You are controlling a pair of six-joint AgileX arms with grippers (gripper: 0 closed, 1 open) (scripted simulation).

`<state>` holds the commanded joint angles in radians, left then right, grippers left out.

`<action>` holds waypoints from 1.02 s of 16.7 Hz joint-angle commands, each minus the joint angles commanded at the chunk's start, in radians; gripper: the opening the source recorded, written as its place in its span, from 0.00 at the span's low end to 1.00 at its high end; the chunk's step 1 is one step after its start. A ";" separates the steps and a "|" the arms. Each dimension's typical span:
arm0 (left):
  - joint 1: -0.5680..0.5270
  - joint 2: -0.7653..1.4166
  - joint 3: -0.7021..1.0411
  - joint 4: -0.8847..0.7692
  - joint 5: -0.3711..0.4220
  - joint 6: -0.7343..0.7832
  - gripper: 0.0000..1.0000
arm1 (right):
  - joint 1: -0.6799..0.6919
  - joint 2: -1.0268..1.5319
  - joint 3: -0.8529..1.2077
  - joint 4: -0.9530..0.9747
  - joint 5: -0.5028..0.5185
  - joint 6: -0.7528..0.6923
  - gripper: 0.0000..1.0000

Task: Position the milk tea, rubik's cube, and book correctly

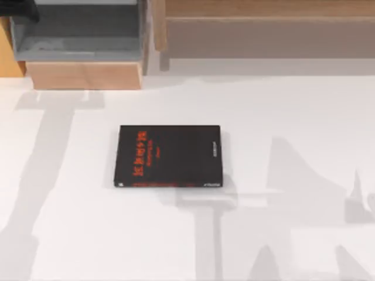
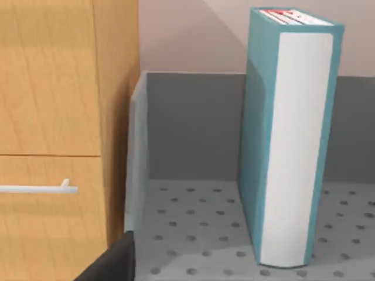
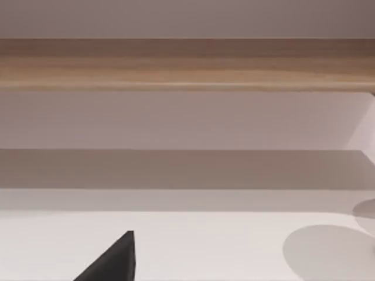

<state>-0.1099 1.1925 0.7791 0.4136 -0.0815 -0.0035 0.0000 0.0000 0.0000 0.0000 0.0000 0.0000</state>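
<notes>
Light-blue book [image 2: 261,134], white page edges

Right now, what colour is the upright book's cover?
Light blue-teal, white page edges; the book shows best in the left wrist view.

Most of the white tabletop [image 1: 281,234] is open, so there's loads of room to move around. The one thing sitting mid-table is a flat black book with red lettering [image 1: 169,156]. Up at 12 o'clock a long wooden shelf rail [image 1: 263,26] blocks the back edge, and at 11 o'clock there's a grey open bin [image 1: 76,35] on a wooden cabinet [image 1: 82,75]. In the left wrist view, that grey perforated floor [image 2: 193,234] is partly taken by an upright light-blue book with white page edges [image 2: 290,140], with a free gap between it and the bin's side wall.
</notes>
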 joint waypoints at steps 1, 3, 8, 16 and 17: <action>-0.008 0.102 0.060 0.030 -0.006 0.000 1.00 | 0.000 0.000 0.000 0.000 0.000 0.000 1.00; -0.022 0.291 0.174 0.086 -0.018 -0.001 1.00 | 0.000 0.000 0.000 0.000 0.000 0.000 1.00; -0.051 0.620 0.396 0.201 -0.042 -0.002 1.00 | 0.000 0.000 0.000 0.000 0.000 0.000 1.00; -0.055 0.698 0.454 0.236 -0.049 -0.002 1.00 | 0.000 0.000 0.000 0.000 0.000 0.000 1.00; -0.055 0.700 0.458 0.236 -0.049 -0.002 1.00 | 0.000 0.000 0.000 0.000 0.000 0.000 1.00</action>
<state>-0.1650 1.8922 1.2371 0.6496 -0.1304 -0.0058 0.0000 0.0000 0.0000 0.0000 0.0000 0.0000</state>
